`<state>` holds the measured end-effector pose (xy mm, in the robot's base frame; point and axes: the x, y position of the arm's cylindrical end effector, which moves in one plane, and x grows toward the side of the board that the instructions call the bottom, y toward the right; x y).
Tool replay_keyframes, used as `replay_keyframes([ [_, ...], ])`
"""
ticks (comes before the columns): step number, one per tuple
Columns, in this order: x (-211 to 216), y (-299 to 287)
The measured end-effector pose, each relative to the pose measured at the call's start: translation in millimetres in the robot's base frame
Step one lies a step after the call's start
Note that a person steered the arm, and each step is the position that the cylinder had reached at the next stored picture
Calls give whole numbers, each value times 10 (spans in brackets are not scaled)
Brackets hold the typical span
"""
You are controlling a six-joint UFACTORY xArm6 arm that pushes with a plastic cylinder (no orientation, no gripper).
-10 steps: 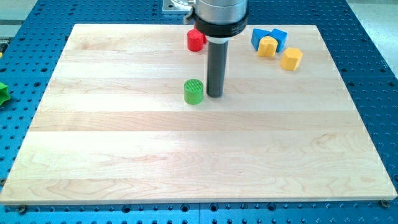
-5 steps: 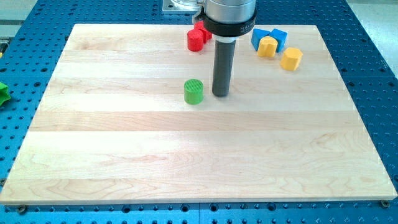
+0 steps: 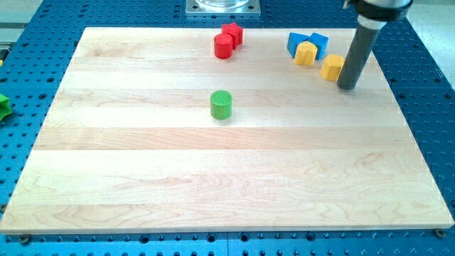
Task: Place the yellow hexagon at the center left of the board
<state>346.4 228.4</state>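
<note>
The yellow hexagon [image 3: 331, 67] lies near the view's top right of the wooden board [image 3: 227, 178]. My tip [image 3: 348, 87] rests on the board just right of and slightly below the hexagon, touching or nearly touching its right side. The rod partly covers the hexagon's right edge. A second yellow block [image 3: 306, 53] sits up and left of the hexagon, against two blue blocks [image 3: 297, 41].
A green cylinder [image 3: 221, 104] stands near the board's middle top. A red cylinder [image 3: 223, 46] and a red star-like block [image 3: 232, 33] sit at the top centre. A green object [image 3: 3, 107] lies off the board at the view's left edge.
My tip has moved from beside the green cylinder far to the right and slightly up, ending next to the yellow hexagon. The blocks have not moved.
</note>
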Motion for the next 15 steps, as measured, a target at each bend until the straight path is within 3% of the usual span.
replay_keyframes([
  [4,-574,-209],
  [6,-184,-1346],
  [7,82,-836],
  [9,82,-2504],
  [11,-193,-2896],
  [12,33,-4068],
  [13,375,-4491],
  [14,111,-3985],
  [15,501,-3805],
])
